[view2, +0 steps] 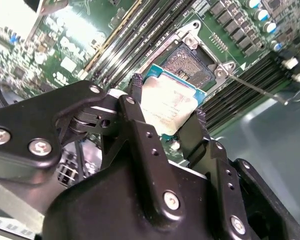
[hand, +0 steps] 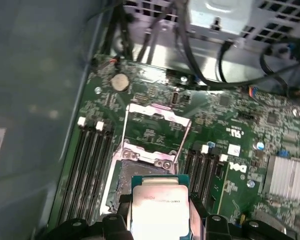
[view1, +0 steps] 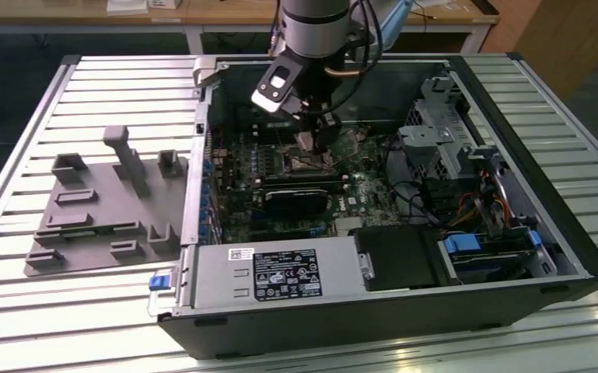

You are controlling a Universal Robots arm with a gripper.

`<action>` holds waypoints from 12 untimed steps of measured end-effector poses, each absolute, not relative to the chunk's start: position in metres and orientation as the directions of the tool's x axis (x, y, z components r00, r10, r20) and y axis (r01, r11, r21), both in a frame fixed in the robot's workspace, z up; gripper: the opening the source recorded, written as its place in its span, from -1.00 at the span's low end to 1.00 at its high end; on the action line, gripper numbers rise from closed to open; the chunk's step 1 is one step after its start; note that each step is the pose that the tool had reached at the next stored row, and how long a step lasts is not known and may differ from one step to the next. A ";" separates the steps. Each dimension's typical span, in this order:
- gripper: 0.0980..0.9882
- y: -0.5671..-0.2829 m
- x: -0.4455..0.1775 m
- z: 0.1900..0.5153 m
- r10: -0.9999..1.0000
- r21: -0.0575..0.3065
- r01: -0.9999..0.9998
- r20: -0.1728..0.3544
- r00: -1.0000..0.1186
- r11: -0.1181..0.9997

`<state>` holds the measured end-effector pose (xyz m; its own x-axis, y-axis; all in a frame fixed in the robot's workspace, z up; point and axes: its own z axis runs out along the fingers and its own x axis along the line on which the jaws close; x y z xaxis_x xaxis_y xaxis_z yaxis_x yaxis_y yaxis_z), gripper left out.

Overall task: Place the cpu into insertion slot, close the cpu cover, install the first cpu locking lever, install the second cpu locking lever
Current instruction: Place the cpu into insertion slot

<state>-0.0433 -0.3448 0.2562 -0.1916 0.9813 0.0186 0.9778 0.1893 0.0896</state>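
My gripper (view1: 316, 144) hangs inside the open computer case, low over the green motherboard. It is shut on the cpu (view2: 166, 107), a flat square chip with a silver-grey top, pinched at two opposite edges between the black fingers (view2: 134, 85). The cpu (hand: 157, 209) hovers just beside and partly over the insertion slot (hand: 132, 172), whose dark centre shows in both wrist views, with its silvery rim (view2: 190, 62) visible past the chip. The cpu cover (hand: 159, 111), a thin silvery frame, stands swung open on the slot's far side. A thin wire locking lever (view2: 260, 90) sticks out beside the slot.
Black memory slots (hand: 90, 165) flank the socket on both sides. A black card (view1: 299, 198), the power supply (view1: 267, 276) and a drive cage (view1: 444, 128) crowd the case. A grey fixture plate (view1: 102, 202) lies on the slatted table at the exterior view's left.
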 end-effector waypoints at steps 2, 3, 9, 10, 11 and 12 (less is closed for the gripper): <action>-0.01 -0.345 -0.043 0.255 0.988 0.090 0.984 0.019 -0.156 0.154; -0.01 -0.345 -0.043 0.255 0.990 0.090 0.987 0.019 -0.138 0.136; -0.01 -0.345 -0.043 0.252 0.999 0.090 0.996 0.019 -0.030 0.028; -0.01 -0.345 -0.043 0.252 1.000 0.090 0.996 0.019 -0.011 0.010; -0.01 -0.345 -0.043 0.252 1.000 0.090 0.996 0.019 0.006 -0.007; -0.01 -0.345 -0.043 0.251 1.000 0.090 0.996 0.019 0.022 -0.024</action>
